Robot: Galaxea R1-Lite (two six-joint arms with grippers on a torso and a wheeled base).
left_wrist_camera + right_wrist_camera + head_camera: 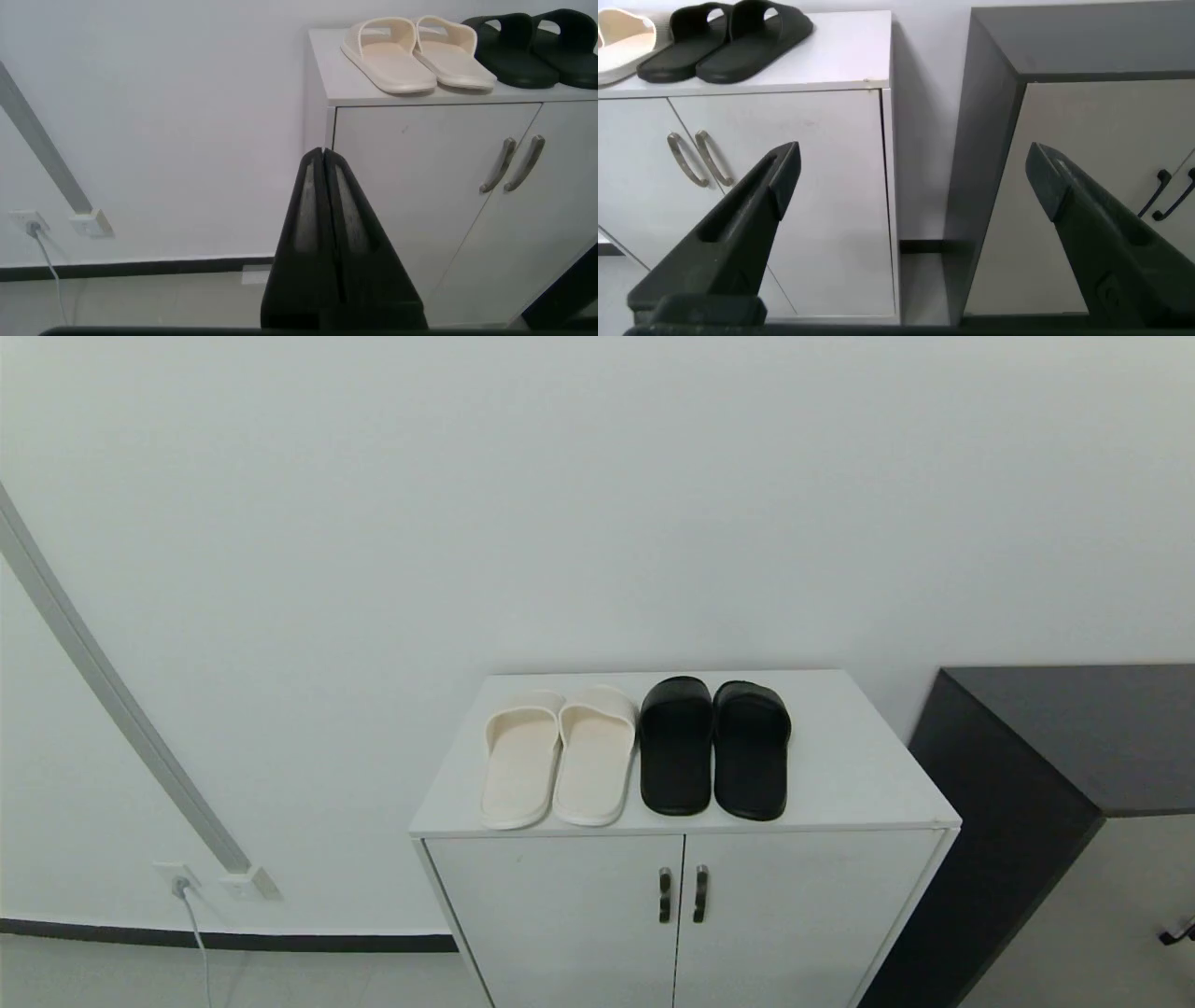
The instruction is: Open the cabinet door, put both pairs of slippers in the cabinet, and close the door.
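Note:
A white cabinet [686,915] stands against the wall with both doors closed, and its two metal handles [681,893] meet at the centre. On its top lie a cream pair of slippers [558,756] and, to their right, a black pair of slippers [714,747]. My left gripper [323,159] is shut, held low in front of the cabinet [420,177] to its left side, with the cream slippers [418,54] above it. My right gripper [910,187] is open and empty, level with the cabinet [785,177] door's right edge, below the black slippers [729,37].
A dark grey cabinet [1055,803] stands right of the white one, with a narrow gap [924,187] between them. A slanted cable duct [103,691] runs down the wall to a socket with a plugged cord [182,887]. Floor lies free left of the cabinet.

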